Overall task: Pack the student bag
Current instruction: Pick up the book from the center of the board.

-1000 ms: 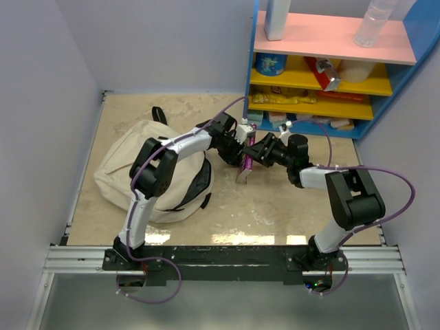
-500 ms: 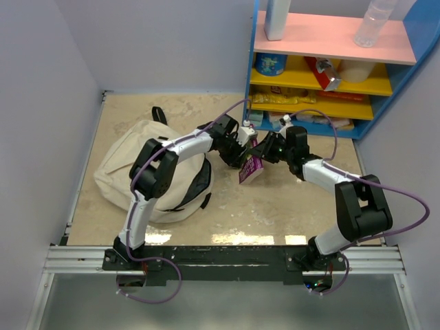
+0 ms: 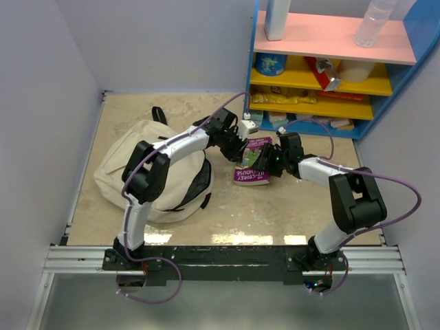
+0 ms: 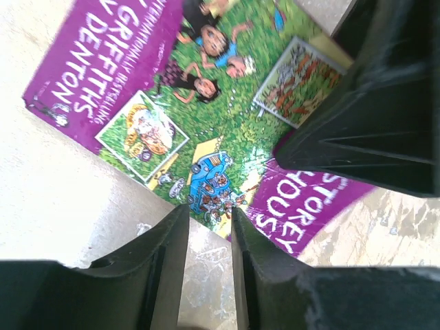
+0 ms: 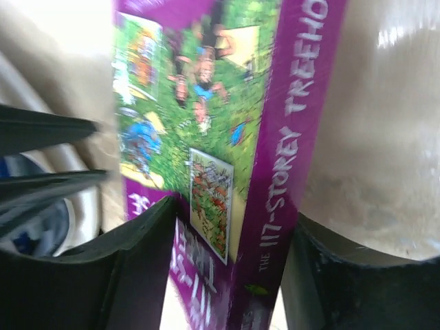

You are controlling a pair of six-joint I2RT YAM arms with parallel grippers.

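Note:
The student bag (image 3: 137, 172), a beige backpack with its black-trimmed opening facing right, lies at the left of the table. A purple and green book (image 3: 251, 170) rests tilted on the table to the right of the bag. My left gripper (image 3: 237, 146) hovers at the book's far-left edge. In the left wrist view its fingers (image 4: 210, 210) stand slightly apart with only bare table between them and the book (image 4: 206, 117) just past the tips. My right gripper (image 3: 270, 163) is open at the book's right side, its jaws (image 5: 235, 210) loosely straddling the book's spine (image 5: 289, 137).
A blue shelf unit (image 3: 330, 75) with pink and yellow boards holds bottles, packets and boxes at the back right, close behind the grippers. Grey walls close in the left, back and right sides. Beige tabletop (image 3: 275, 213) lies between the book and the arm bases.
The book stood upright between the two grippers, tipped over while hanging from them, and now rests tilted on the table. The right gripper closed briefly and reopened; it has moved down and toward the arm bases, while the left has risen slightly.

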